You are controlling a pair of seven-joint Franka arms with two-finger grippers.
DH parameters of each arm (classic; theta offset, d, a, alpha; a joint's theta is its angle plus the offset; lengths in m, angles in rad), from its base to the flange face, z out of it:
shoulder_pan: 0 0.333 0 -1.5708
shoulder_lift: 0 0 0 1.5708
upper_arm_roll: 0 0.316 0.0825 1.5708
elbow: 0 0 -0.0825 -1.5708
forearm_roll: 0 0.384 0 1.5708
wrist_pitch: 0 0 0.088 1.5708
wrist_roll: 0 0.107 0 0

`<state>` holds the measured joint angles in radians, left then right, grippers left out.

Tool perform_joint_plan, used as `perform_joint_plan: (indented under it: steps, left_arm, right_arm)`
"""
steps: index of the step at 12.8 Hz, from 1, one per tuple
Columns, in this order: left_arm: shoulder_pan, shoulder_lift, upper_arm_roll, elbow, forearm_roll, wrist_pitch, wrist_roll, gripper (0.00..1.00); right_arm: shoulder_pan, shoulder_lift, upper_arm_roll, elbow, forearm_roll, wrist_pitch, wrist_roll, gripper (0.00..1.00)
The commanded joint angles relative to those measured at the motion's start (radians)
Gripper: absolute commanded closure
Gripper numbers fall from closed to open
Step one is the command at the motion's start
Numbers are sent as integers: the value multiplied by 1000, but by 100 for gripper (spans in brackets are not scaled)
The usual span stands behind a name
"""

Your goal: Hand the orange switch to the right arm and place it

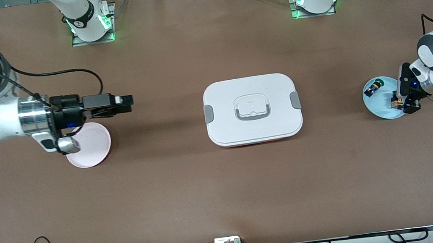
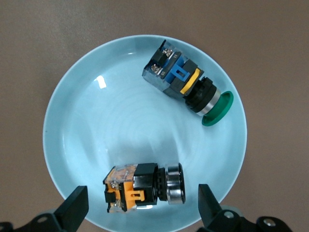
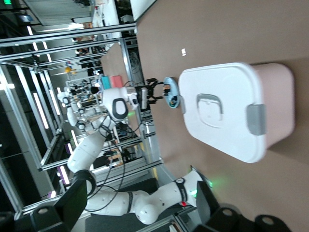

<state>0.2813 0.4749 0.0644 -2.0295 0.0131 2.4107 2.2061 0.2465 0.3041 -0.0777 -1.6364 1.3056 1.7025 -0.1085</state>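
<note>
The orange switch [image 2: 137,188] lies on its side in the light blue plate [image 2: 96,125], black body with orange sides and a silver ring. My left gripper [image 2: 141,208] is open, low over it, one finger on each side, not touching. In the front view this gripper [image 1: 404,107] is over the plate's [image 1: 379,106] edge at the left arm's end, with the orange switch [image 1: 395,103] under it. My right gripper [image 1: 127,101] is open and empty, held level in the air above the pink plate [image 1: 93,149], and is moving. It also shows in the right wrist view [image 3: 140,203].
A black switch with a green cap [image 2: 188,84] lies in the same blue plate, also seen in the front view [image 1: 373,86]. A white lidded box [image 1: 252,110] with a handle stands at the table's middle, and shows in the right wrist view [image 3: 227,111].
</note>
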Motion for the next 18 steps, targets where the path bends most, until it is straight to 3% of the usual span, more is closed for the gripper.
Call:
perform_joint_plan:
  steps: [1, 3, 8, 11, 13, 15, 16, 17, 18]
  left_arm:
    - [7, 17, -5, 2, -30, 24, 30, 0]
    - [9, 27, -5, 2, -30, 37, 30, 0]
    - [10, 42, -5, 2, -44, 56, 30, 0]
    - [12, 44, -5, 2, -44, 67, 30, 1]
    - [12, 44, -5, 2, -44, 67, 30, 19]
    - [12, 44, -5, 2, -44, 67, 33, 70]
    - [12, 42, -5, 3, -44, 65, 32, 85]
    - [12, 41, -5, 5, -45, 62, 30, 95]
    - [12, 37, -5, 8, -56, 53, 27, 97]
  right_arm:
    - [74, 45, -4, -8, 149, 34, -40, 0]
    - [132, 94, -2, -5, 198, 80, -91, 0]
    - [241, 133, 1, 3, 466, 140, -195, 0]
    - [275, 147, 1, 13, 489, 219, -253, 0]
    - [295, 147, 1, 29, 495, 270, -254, 0]
    - [303, 148, 1, 49, 504, 308, -255, 0]
    - [310, 148, 1, 58, 521, 322, -254, 0]
    - [321, 150, 1, 61, 541, 335, -253, 0]
    - [332, 151, 1, 63, 566, 345, -253, 0]
